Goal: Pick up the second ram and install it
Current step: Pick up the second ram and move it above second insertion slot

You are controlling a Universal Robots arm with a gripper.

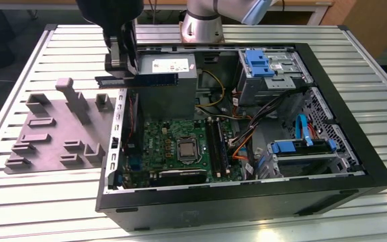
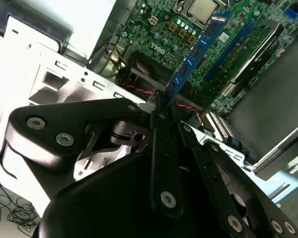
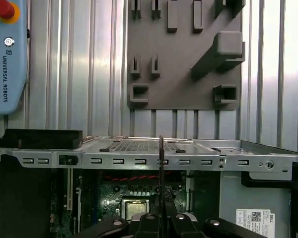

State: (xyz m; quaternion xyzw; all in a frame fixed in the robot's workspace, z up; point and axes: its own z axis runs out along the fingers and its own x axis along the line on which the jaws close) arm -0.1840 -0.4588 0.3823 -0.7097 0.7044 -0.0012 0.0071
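**RAM stick aloft over the case edge**

While your gripper hangs above the open computer case, its black fingers are clamped on one end of the second ram, a long, flat, narrow blue board. In the exterior view the stick juts level toward that view's right, above the case's wall and in front of the grey power supply.

Second wrist view: you see the stick running away from the fingertips, its broad face showing at a slant, with small chips and a pale sticker (print too small to tell).

Below lies the green motherboard, glossy, dotted with components, a square metal processor at its middle. Long black sockets sit beside it.

Beside the case, on the ribbed aluminium table, rests a matte grey moulded fixture tray with blocky slots and posts.
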